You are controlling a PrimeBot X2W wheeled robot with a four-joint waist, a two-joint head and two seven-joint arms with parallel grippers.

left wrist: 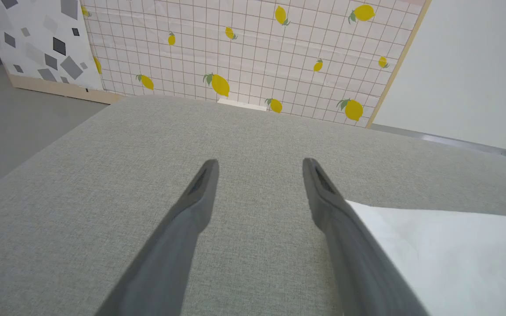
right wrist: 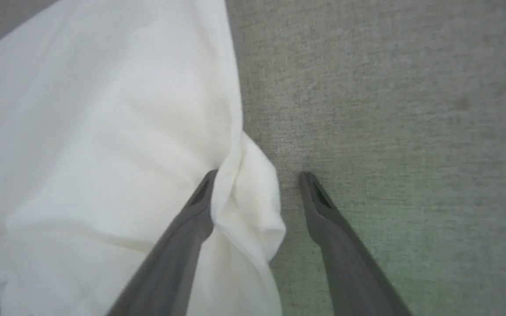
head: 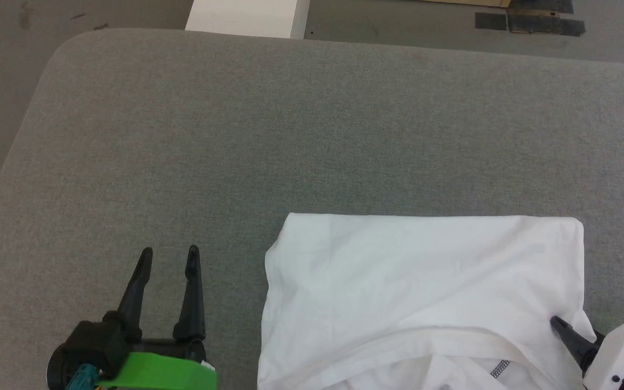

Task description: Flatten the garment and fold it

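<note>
The garment is a white T-shirt lying in a roughly rectangular fold on the grey padded table, near its front edge. A small grey label shows near the bottom. My left gripper stands open over bare table, left of the garment. In the left wrist view the left gripper has nothing between its fingers, and the garment lies to its right. My right gripper is open at the garment's right edge. A bunched fold of the garment lies between its fingers, one fingertip resting on the cloth.
A white box stands beyond the table's far edge. A lemon-patterned panel and a grey-patterned board stand behind the table. The table's rounded left corner drops to grey floor. Bare table stretches beyond the garment.
</note>
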